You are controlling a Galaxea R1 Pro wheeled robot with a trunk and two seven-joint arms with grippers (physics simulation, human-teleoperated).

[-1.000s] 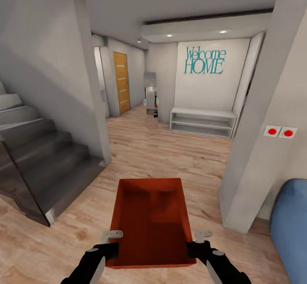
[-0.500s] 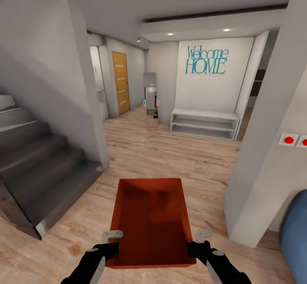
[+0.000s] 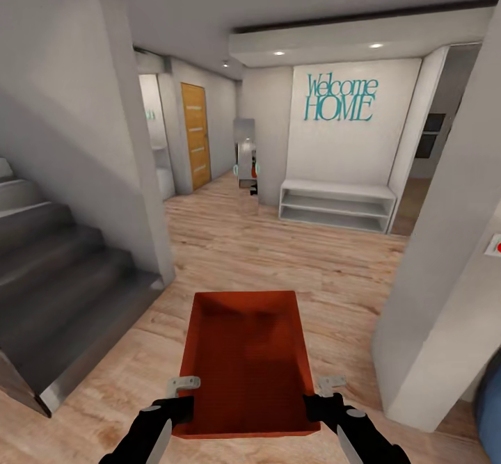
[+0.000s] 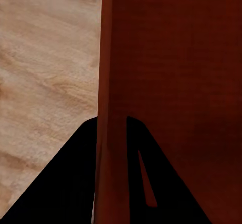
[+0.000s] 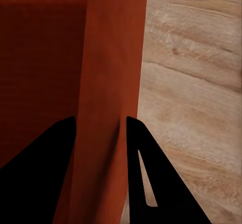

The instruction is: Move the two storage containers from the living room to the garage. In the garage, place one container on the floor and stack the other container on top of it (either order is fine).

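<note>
Ribbed red-orange plastic bin (image 3: 245, 363), side walls pinched by left hand (image 3: 182, 393) and right hand (image 3: 321, 393).

Left arm (image 3: 149, 430): black casing, pale grey panel | right arm (image 3: 355, 429): same | fingers (image 4: 65, 183): black, wedge-shaped | brackets (image 3: 182, 383): grey metal

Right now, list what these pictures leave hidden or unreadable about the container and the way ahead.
- Storage container: its underside is hidden by its own walls in the head view; one container shows here.
- Left gripper and right gripper: the head view's lower edge cuts off the arms.
- Orange-brown door: shut, so what lies behind it is hidden.
- Small things by the mirror: too small to identify.
- Red wall switch: cut by the right edge.
</note>
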